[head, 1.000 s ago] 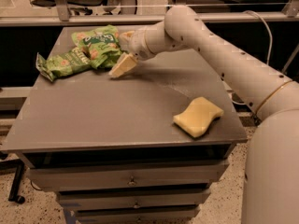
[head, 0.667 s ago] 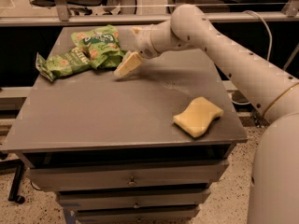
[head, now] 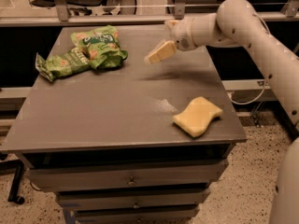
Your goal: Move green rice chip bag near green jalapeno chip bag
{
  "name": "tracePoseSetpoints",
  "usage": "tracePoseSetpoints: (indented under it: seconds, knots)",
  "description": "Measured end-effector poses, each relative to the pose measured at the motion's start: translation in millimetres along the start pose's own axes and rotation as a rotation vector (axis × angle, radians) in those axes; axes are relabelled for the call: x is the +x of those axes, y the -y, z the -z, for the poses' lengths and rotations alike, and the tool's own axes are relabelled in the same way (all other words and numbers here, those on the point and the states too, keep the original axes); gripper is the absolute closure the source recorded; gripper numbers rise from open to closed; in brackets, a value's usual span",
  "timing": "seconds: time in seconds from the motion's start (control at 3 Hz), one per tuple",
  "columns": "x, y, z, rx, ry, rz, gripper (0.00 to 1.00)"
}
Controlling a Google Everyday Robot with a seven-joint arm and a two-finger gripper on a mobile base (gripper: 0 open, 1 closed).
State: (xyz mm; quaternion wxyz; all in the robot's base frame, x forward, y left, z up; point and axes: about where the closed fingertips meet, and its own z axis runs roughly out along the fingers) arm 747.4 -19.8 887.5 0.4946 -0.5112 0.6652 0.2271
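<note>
The green rice chip bag [head: 100, 45], puffy and bright light green, lies at the back left of the grey table [head: 117, 111]. It overlaps the right end of the green jalapeno chip bag [head: 60, 64], which is flatter, longer and darker and reaches toward the left edge. My gripper [head: 159, 54] hangs a little above the table at the back middle, to the right of both bags and apart from them. It is open and holds nothing. Its shadow falls on the table just under it.
A yellow sponge [head: 198, 116] lies near the table's front right corner. Drawers [head: 131, 178] sit under the tabletop. A metal rail [head: 117, 18] runs behind the table, with chairs beyond. My white arm [head: 261, 36] reaches in from the right.
My gripper has pulled away from the rice chip bag, moving right and lifting slightly. Both bags and the sponge have stayed where they were.
</note>
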Motion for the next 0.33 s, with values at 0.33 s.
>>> tracePoseSetpoints:
  seconds: [0.33]
  knots:
    - [12.5,21.4,67.1,0.088,0.039,-0.071,0.0]
